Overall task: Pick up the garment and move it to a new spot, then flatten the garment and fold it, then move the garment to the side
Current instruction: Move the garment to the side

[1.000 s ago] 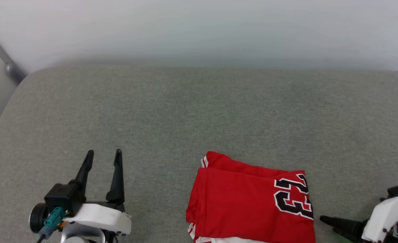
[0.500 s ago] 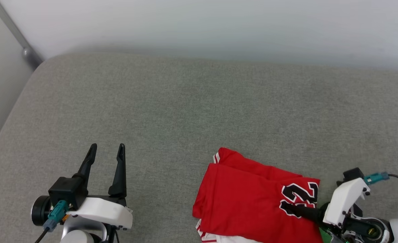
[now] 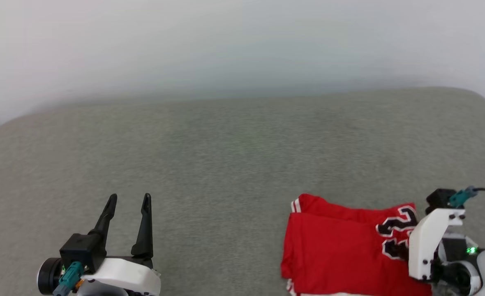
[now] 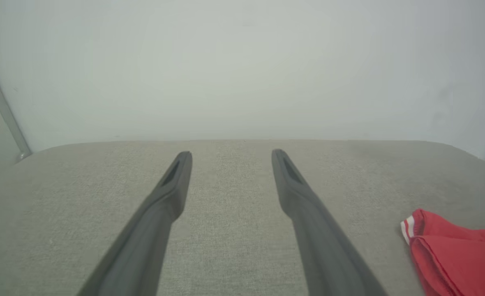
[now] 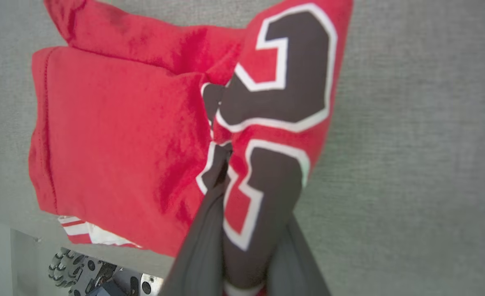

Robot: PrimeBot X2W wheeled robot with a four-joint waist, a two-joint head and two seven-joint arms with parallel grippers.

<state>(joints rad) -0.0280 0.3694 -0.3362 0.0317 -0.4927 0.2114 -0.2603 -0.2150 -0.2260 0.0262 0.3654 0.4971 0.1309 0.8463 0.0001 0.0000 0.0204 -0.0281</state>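
Right wrist view is showing what the head view isn't: the right gripper [image 5: 248,193] is pinching a fold of the garment [image 5: 115,135] between its fingers, right at the black numbers. From the head camera that arm's white wrist housing [image 3: 425,242] is covering the fingers (you're just seeing the folded jersey lying on the grey cushion [image 3: 226,156], lower right). Meanwhile the left gripper [image 3: 129,197] is hovering well apart at lower left, jaws spread wide and fingers pointing away from the robot.
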